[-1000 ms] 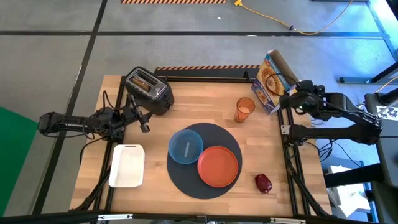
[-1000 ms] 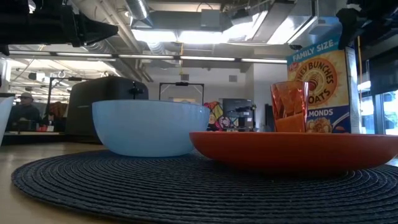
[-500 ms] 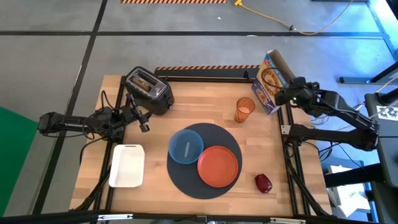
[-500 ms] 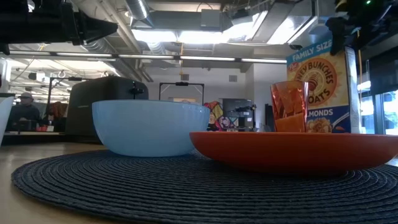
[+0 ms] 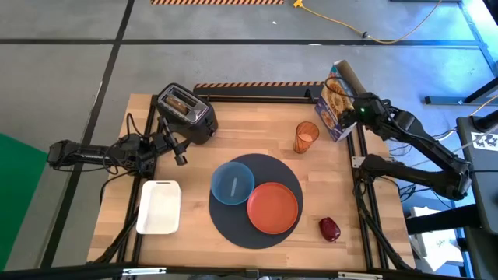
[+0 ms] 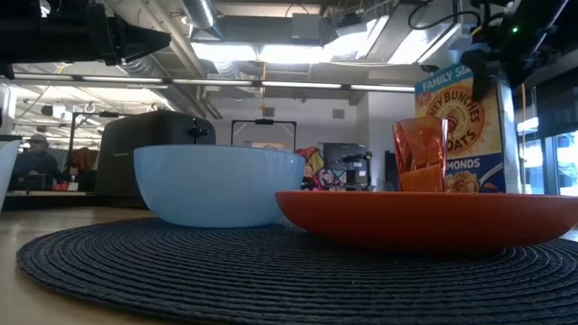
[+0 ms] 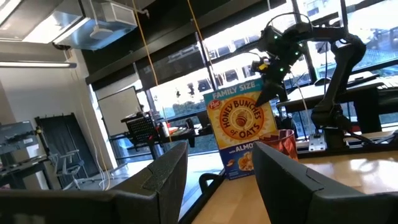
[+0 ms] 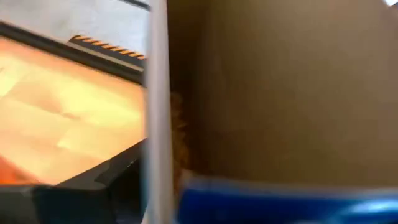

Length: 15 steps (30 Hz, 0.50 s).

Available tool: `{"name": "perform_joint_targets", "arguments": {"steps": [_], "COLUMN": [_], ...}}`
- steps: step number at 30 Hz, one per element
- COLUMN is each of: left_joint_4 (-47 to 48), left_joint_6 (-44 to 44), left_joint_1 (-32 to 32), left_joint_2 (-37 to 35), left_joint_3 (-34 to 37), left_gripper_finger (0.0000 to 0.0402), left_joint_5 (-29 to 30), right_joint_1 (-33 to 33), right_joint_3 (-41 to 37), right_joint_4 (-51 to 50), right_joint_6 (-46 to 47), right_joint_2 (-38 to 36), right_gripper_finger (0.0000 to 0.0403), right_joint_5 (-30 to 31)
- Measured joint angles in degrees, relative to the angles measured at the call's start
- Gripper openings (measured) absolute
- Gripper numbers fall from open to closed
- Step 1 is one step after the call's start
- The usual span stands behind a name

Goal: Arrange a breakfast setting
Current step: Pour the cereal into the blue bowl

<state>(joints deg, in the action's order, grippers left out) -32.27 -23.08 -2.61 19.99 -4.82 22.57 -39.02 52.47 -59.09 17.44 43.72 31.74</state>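
A dark-grey round mat [image 5: 233, 227] lies at the table's middle and carries a blue bowl [image 5: 232, 184] and an orange plate [image 5: 273, 208]. The translucent orange cup [image 5: 305, 137] stands beyond the mat, and the dark-red fruit [image 5: 329, 229] lies to the mat's right. A toast slice [image 5: 178, 102] sticks up from a toaster slot. My right gripper [image 5: 348, 111] is open at the top of the upright cereal box [image 5: 334, 99]; one finger [image 7: 265, 93] shows before the box's front. My left gripper [image 5: 181, 155] hangs open beside the toaster, holding nothing. My right gripper comes slanting down from the table's right onto the cereal box's top edge [image 7: 258, 93]. The box stands upright on the table. Whether the fingers touch the box, I cannot tell; the wrist view shows only the box's wall close up.
A black toaster [image 5: 189, 117] stands at the far left. A white rectangular tray [image 5: 159, 207] lies at the near left. A black rail [image 5: 257, 92] runs along the far edge. Bare wood lies between the cup and the toaster.
My right gripper has swung toward the table's left and far edge and dipped down, from beside the cereal box's right side to its top. My left arm has kept still.
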Motion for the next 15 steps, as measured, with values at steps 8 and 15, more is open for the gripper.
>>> {"name": "perform_joint_targets", "arguments": {"steps": [8, 15], "left_joint_4": [0.02, 0.09], "left_joint_6": [0.47, 4.02], "left_joint_1": [0.01, 0.02], "left_joint_2": [0.00, 0.00], "left_joint_3": [-0.01, 0.00], "left_gripper_finger": [0.0176, 0.0176], "left_joint_5": [0.00, -0.50], "right_joint_1": [-3.87, -3.77], "right_joint_3": [-0.33, 1.35], "right_joint_4": [3.58, 9.77], "right_joint_6": [-4.37, -10.25], "right_joint_2": [-0.14, -3.58], "right_gripper_finger": [0.0191, 0.0127], "right_joint_5": [-6.36, -7.91]}}
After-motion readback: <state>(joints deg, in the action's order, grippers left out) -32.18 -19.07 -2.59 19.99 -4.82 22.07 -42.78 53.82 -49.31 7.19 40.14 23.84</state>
